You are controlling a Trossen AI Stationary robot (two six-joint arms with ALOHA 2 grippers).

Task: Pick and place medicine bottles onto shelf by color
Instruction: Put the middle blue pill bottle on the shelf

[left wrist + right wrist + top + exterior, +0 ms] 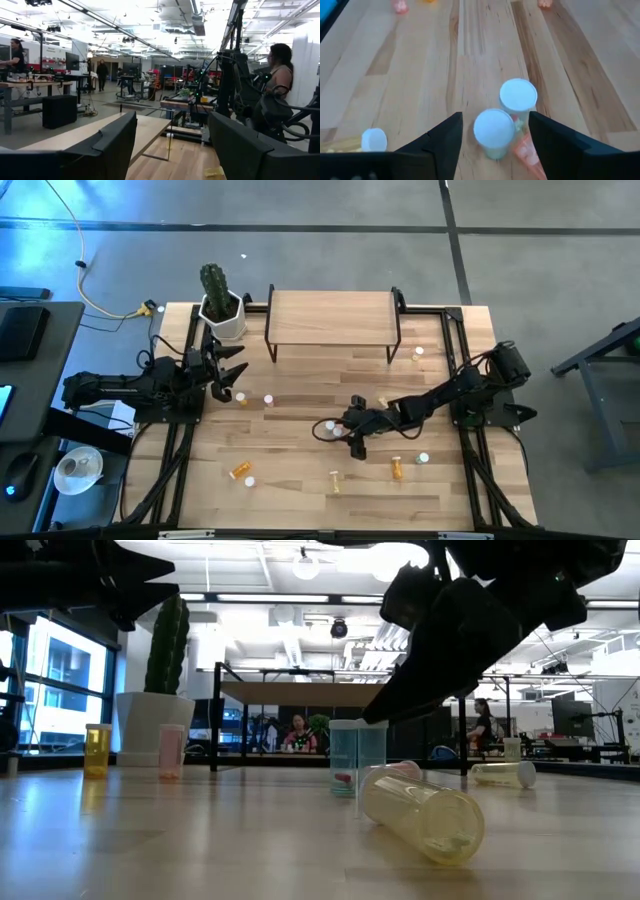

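Observation:
Small white-capped medicine bottles lie scattered on the wooden table. The shelf (330, 318) stands at the table's far edge on black legs. My right gripper (340, 430) is low over the table's middle and open. In the right wrist view its fingers (445, 140) stand on either side of an upright pale green bottle (494, 131) without touching it. A second upright bottle (518, 96) stands just beyond, and a pink bottle (527, 150) lies by the other finger. My left gripper (232, 377) waits open at the table's left side, raised, with nothing in it.
A cactus in a white pot (222, 308) stands left of the shelf. Two bottles (241, 398) stand near the left gripper, and more (398, 468) lie toward the near edge. In the low view a yellow bottle (425, 812) lies on its side. People show in the room beyond.

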